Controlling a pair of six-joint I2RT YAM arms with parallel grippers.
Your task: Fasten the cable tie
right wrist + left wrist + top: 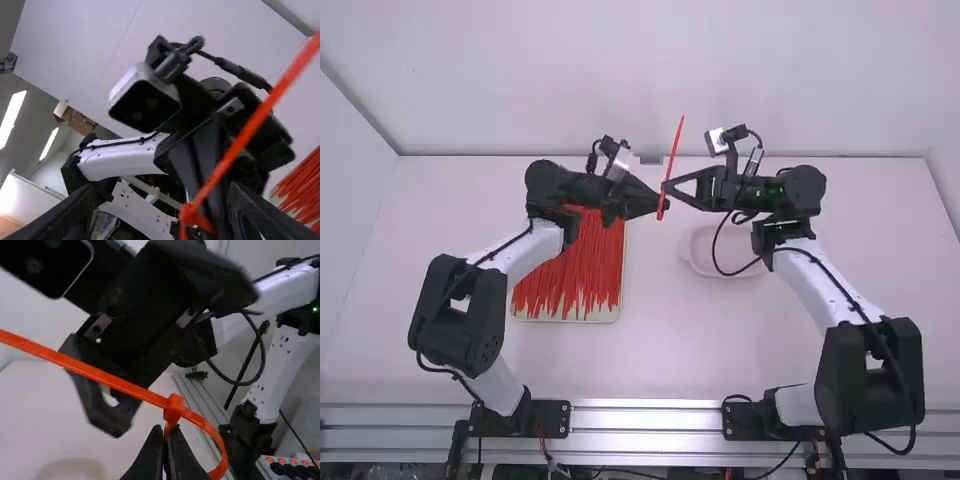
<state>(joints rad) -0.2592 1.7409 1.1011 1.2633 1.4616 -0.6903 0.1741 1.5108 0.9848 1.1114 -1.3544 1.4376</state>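
Note:
A red cable tie [673, 155] hangs in the air above the table's far middle, its strap pointing up and away. My left gripper [656, 203] is shut on the tie just below its square head [174, 407]. Past the head the strap [90, 371] curls round into a bend. My right gripper [674, 190] faces the left one from the right. Its fingers stand apart on either side of the strap [250, 125] and do not pinch it. In the right wrist view its own gripper [165, 212] frames the left gripper's black body [200, 150].
A pale board carries a pile of loose red cable ties [572, 272] under the left arm. A shallow white dish [704, 262] lies under the right arm's wrist. Bare table spreads to the front and at both sides.

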